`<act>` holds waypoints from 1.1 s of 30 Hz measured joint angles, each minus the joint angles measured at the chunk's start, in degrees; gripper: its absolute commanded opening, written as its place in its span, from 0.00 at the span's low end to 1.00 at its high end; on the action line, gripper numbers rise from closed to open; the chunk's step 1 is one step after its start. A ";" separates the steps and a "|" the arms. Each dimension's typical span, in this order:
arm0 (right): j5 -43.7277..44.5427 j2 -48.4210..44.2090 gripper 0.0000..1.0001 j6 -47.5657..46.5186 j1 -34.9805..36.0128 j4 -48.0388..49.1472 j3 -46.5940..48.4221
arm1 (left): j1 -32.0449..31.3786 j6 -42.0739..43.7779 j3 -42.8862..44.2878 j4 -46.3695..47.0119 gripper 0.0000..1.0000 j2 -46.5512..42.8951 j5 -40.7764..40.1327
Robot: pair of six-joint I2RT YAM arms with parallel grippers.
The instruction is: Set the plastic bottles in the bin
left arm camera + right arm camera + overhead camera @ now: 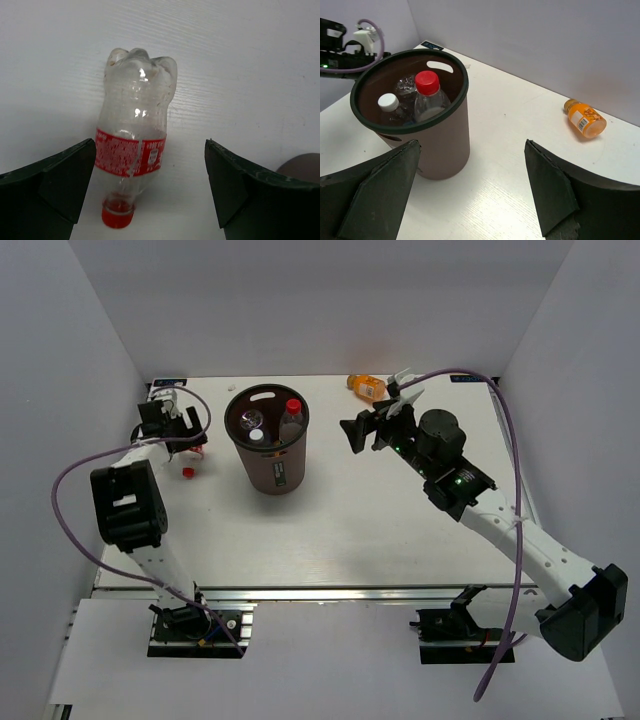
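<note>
- The bin (268,440) is stood upright on the worktop (350,530), left of centre and toward the far edge.
- Two bottles are seen upright inside the bin: a red-capped bottle (427,95) and, beside it, a white-capped bottle (388,102). More clear plastic is visible behind them, but it cannot be identified.
- The orange bottle (585,118) is laid on its side on the worktop near the far wall, well apart from the bin and to its right.
- The red-labelled bottle (134,145) is laid flat on the worktop at the far left, with its red cap toward the left wrist camera and its base pointed away.
- The left hand (150,145) is spread wide and nothing is gripped. One finger is placed at each side of the red-labelled bottle, with a visible gap only on the right side.
- The right hand (471,145) is likewise spread wide and empty. It is held above the worktop to the right of the bin and in front of the orange bottle, pointed toward the bin, and nothing is touched.
</note>
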 measured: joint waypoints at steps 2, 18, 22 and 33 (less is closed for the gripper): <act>0.04 -0.22 0.89 0.00 -0.33 -0.42 0.00 | -0.17 0.61 3.56 -0.37 0.98 4.26 1.03; -0.44 -1.73 0.89 -0.07 -1.90 -2.64 -1.25 | -0.31 2.10 14.21 -4.37 0.39 15.69 1.79; -1.11 -0.07 0.89 1.95 -6.03 -3.28 -0.70 | -0.31 0.37 11.72 -4.44 0.33 11.15 1.77; -2.34 2.16 0.89 5.49 -10.60 -5.44 -1.09 | -0.55 -8.02 5.88 3.89 0.37 -24.17 4.22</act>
